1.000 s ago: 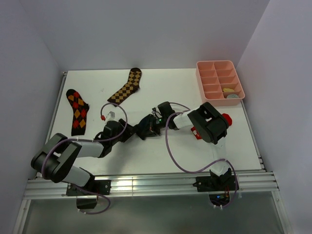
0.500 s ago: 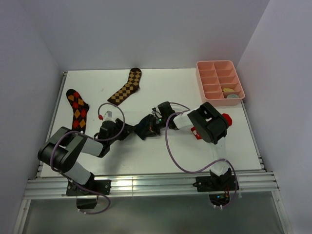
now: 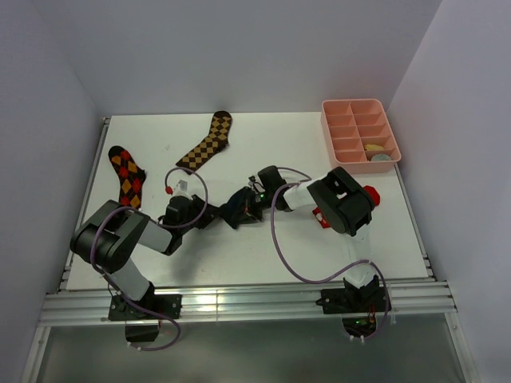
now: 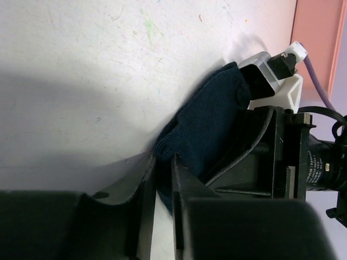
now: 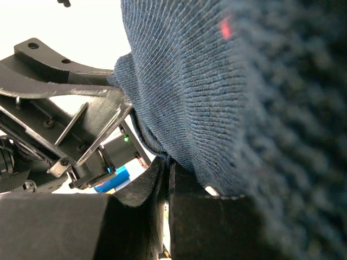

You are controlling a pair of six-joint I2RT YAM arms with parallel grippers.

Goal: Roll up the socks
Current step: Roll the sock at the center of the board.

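On the smooth white table, near its middle, a bunched navy sock of fine ribbed knit is pinched by the right gripper, whose fingers are pressed together. Its edge is nipped by the left gripper, whose narrow black fingers are nearly closed.

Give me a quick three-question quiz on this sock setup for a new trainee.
1. True or false: the navy sock lies in the pink tray.
2. Where on the table is the pink tray? A near left, B far right, C centre.
3. Fill in: the right gripper is shut on the ___.
Key: 1 false; 2 B; 3 navy sock.
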